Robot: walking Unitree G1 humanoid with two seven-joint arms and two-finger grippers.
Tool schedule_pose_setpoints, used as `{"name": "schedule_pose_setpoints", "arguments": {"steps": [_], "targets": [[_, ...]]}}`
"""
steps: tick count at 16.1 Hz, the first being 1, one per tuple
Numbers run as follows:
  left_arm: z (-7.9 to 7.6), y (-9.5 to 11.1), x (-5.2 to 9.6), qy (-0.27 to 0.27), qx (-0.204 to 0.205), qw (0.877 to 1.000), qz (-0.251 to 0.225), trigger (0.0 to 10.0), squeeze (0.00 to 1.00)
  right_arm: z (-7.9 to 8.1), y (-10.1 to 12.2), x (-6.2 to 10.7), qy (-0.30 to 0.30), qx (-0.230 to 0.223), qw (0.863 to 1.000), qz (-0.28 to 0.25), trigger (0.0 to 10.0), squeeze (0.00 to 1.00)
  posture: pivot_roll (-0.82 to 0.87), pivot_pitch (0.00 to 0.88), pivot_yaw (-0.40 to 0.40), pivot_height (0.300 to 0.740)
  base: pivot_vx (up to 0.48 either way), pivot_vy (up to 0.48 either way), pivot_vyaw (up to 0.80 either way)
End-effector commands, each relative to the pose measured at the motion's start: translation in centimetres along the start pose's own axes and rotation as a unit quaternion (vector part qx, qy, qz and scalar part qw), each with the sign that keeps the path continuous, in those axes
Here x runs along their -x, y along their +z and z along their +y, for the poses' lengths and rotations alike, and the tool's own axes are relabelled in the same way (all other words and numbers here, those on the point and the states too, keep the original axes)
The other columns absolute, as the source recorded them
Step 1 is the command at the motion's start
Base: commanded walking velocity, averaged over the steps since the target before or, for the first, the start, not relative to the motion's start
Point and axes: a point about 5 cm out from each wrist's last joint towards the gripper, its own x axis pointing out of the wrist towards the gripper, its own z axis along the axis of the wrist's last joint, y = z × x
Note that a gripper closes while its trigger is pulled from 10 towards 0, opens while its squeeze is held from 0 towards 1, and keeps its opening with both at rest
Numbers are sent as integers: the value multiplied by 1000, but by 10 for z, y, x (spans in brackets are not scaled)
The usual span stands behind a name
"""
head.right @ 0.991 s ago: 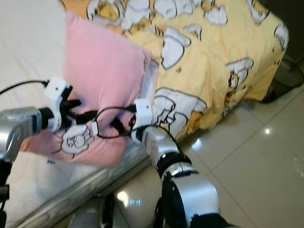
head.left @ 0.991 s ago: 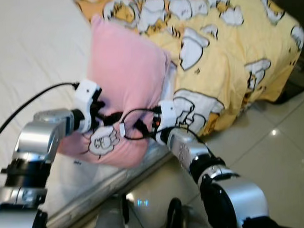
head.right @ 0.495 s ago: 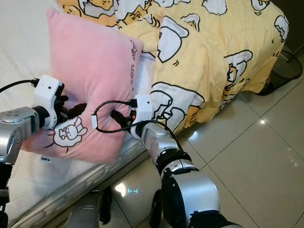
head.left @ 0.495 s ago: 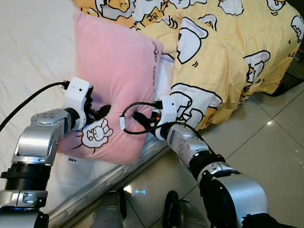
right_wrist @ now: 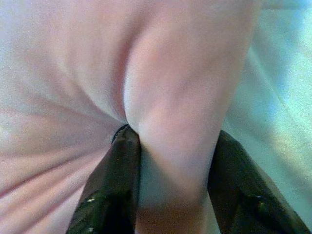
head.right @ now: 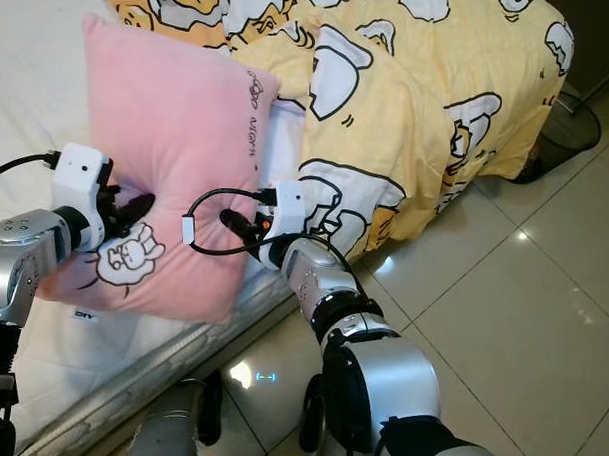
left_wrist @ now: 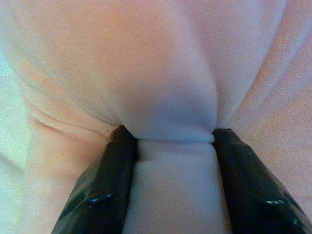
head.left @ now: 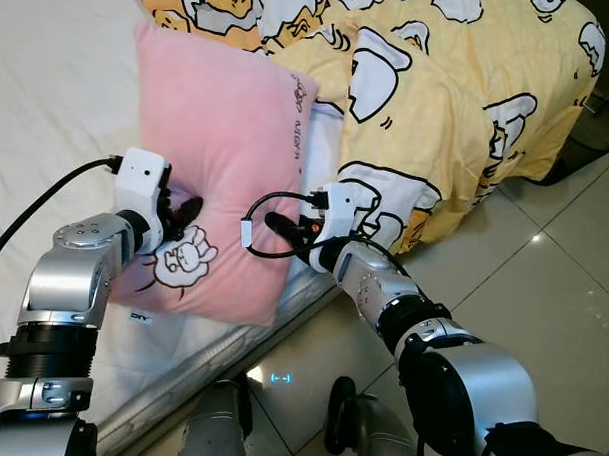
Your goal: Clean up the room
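Lower than a second before, the pink pillow (head.left: 221,175) had come down toward the mattress and tilted so that its bottom edge hung just over the bed's near side, while the left arm had dropped a little with it and the camera had shifted a little; the white mattress (head.left: 48,109) filled the robot's left side of the scene, and the yellow duvet (head.left: 459,103) printed with white cartoon figures lay heaped across its far and right part, draping over the bed's edge toward the glossy tiled floor (head.left: 553,287); the pillow lay nearly flat on the mattress, its top corner against the duvet's fold, a white rabbit print (head.left: 183,259) low on its face and a small label (head.left: 138,315) at its bottom edge; the left gripper (head.left: 177,216) pressed into the pillow's left side above the rabbit, its two black fingers (left_wrist: 105,190) closed onto a pinched ridge of pink fabric; the right gripper (head.left: 275,227) bit into the pillow's right edge, fingers (right_wrist: 109,190) likewise clamped on a fold of cloth, with a black cable (head.left: 270,202) looping beside its white wrist housing.
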Motion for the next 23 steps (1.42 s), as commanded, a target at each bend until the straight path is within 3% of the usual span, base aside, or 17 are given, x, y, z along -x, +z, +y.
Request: {"name": "schedule_pose_setpoints", "arguments": {"steps": [1, 5, 11, 14, 23], "targets": [[1, -37, -2, 20, 17, 997, 67, 0, 0, 101, -30, -34, 124, -53, 991, 24, 0, 0, 308, 345, -70, 740, 0, 0, 0], [3, -31, -4, 33, 21, 998, 39, 0, 0, 95, -33, -31, 124, -62, 990, 22, 0, 0, 283, 322, -70, 740, 0, 0, 0], [-8, -43, -9, 14, 27, 998, 56, 0, 0, 90, -42, -28, 113, -105, 988, 28, 0, 0, 268, 314, -64, 740, 0, 0, 0], [-17, -44, -14, 7, 36, 998, 48, 0, 0, 84, -38, -28, 104, -102, 989, 24, 0, 0, 254, 305, -70, 740, 0, 0, 0], [-17, -44, -14, 7, 36, 998, 48, 0, 0, 84, -38, -28, 104, -102, 989, 24, 0, 0, 254, 305, -70, 740, 0, 0, 0]]}}
